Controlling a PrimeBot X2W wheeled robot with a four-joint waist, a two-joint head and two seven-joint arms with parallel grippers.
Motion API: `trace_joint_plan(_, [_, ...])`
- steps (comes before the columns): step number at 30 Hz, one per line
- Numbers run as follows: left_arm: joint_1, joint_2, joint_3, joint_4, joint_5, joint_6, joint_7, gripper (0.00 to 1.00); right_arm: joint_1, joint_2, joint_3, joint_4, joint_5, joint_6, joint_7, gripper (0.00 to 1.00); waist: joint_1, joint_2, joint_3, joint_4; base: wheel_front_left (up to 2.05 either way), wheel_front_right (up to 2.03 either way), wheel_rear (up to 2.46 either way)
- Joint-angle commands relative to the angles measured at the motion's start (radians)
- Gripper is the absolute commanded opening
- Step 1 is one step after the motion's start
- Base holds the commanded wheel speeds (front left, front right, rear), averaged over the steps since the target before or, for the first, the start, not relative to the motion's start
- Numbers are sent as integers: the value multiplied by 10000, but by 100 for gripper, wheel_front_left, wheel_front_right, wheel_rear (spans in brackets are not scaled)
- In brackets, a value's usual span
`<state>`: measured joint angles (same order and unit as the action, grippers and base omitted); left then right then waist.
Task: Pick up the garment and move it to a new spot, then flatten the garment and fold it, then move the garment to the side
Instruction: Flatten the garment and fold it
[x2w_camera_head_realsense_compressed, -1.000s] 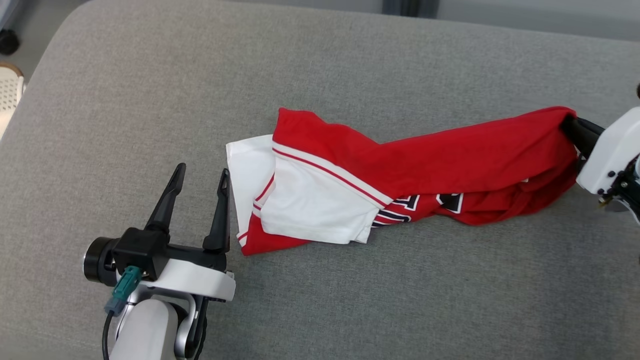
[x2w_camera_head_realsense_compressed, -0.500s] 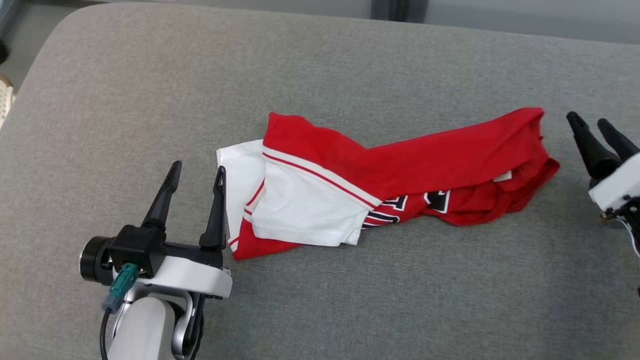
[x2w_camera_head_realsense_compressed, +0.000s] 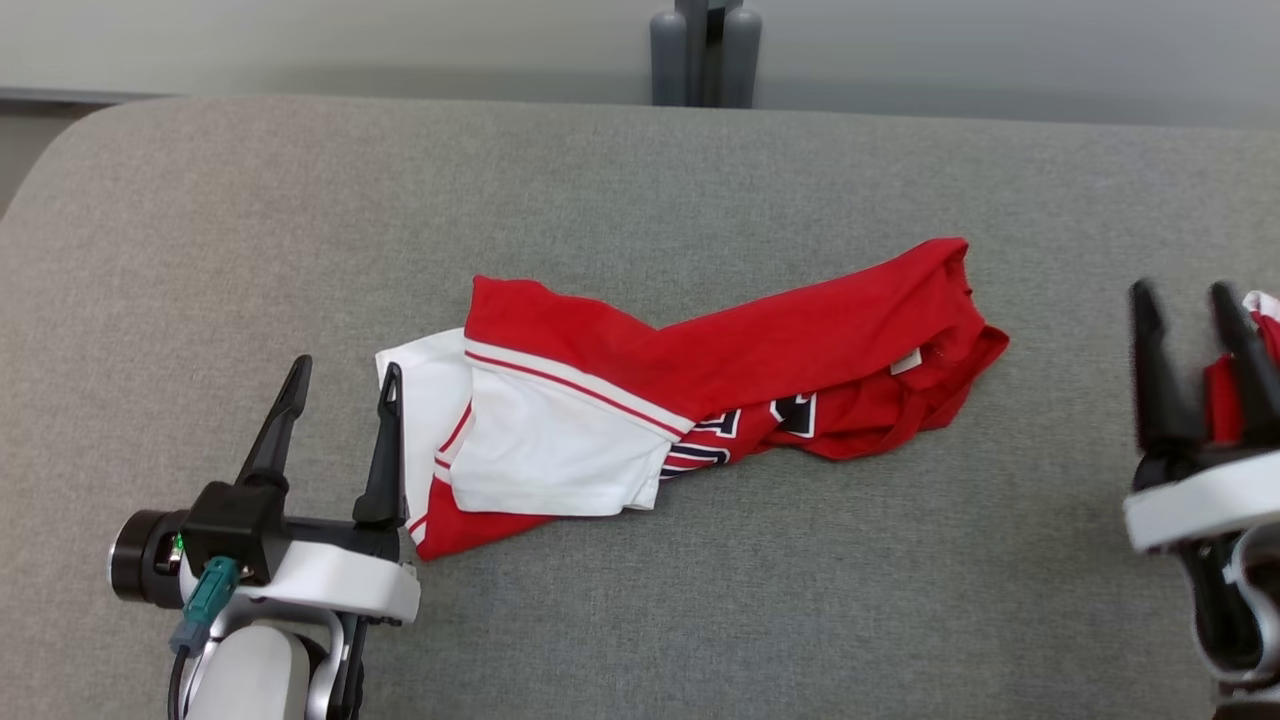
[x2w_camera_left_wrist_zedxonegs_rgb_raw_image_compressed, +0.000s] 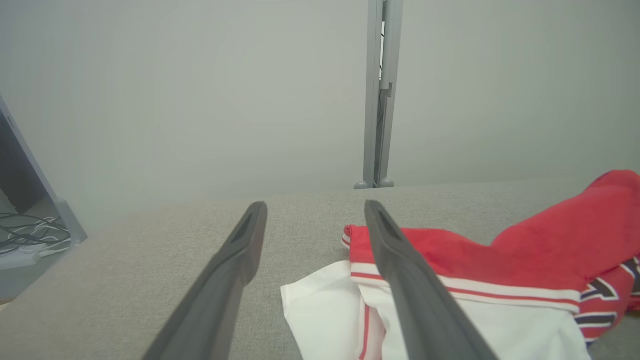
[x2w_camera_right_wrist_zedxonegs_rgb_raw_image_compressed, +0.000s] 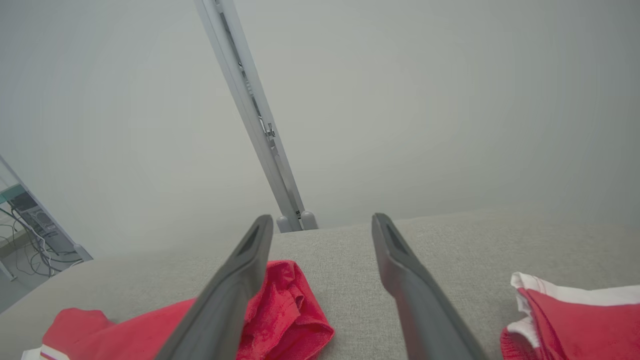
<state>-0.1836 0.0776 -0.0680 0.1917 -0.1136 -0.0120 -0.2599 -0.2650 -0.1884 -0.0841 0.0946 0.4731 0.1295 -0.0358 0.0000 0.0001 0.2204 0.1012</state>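
Head view | garment (x2w_camera_head_realsense_compressed: 700, 385) + second garment (x2w_camera_head_realsense_compressed: 1270, 325) = 2 | left gripper (x2w_camera_head_realsense_compressed: 347, 364), right gripper (x2w_camera_head_realsense_compressed: 1181, 289): both wide

A broad grey fabric-covered table (x2w_camera_head_realsense_compressed: 640, 600) with a rounded far-left corner carries everything here. Near its middle lies a crumpled red and white garment (x2w_camera_head_realsense_compressed: 760, 350), stretched slantwise: the white panels with thin red stripes sit at the left end, the bunched red cloth at the right, and dark white-edged lettering shows along the near side. Well apart, by the table's right edge, lies a second red and white cloth (x2w_camera_right_wrist_zedxonegs_rgb_raw_image_compressed: 580, 315).
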Motion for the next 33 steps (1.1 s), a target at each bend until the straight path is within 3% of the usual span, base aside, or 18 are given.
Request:
trace_joint_plan(1, [145,85,76,-36,81,73,-34,100,462,52,87,-241,-670,22,-77,100,0,-1,-257,-177,0,0,0])
trace_joint_plan(10, [810,283,104,73,163,142,-34,100,2223,801,240,-963,-2108,17,133,100,0,-1,-1025,-470,0,0,0])
trace_joint_plan(33, [1997,627,146,-249,-6,495,630,100,4192,1324,353,-2344,-2841,17,746,100,0,-1,-2100,-915,0,0,0])
